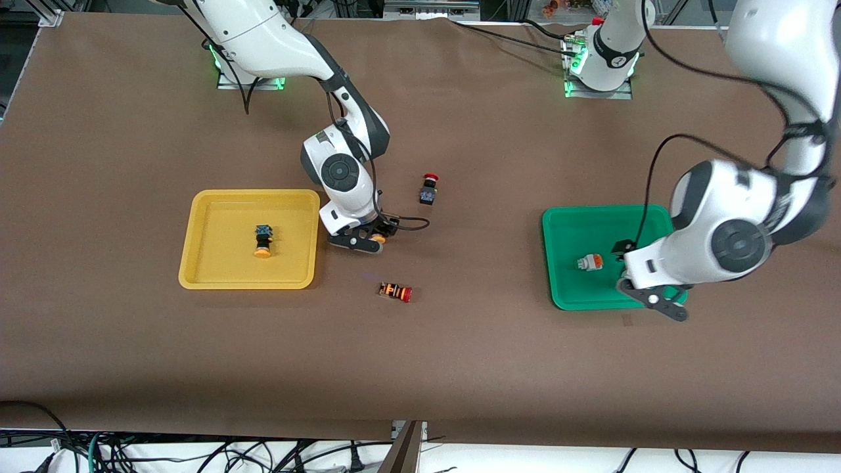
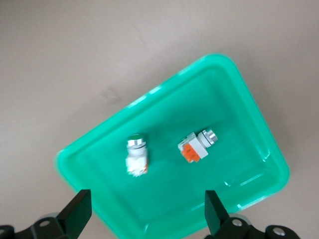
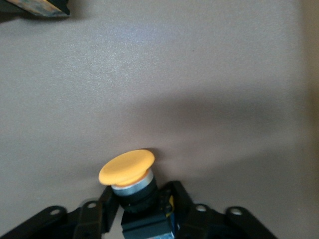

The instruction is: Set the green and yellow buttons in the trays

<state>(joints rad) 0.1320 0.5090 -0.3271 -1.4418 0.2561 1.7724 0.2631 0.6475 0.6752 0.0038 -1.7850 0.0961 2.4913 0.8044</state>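
Note:
My right gripper is closing on a black-bodied button with a yellow cap, low over the bare table beside the yellow tray. Its cap also shows in the front view. A second yellow-capped button lies in the yellow tray. My left gripper hangs open and empty over the green tray, near the corner closest to the front camera. Two white buttons lie in that tray: one with a green tip and one with an orange part, the latter also in the front view.
A black switch with a red cap stands on the table between the trays. An orange-striped switch with a red cap lies nearer the front camera, close to my right gripper. Brown cloth covers the table.

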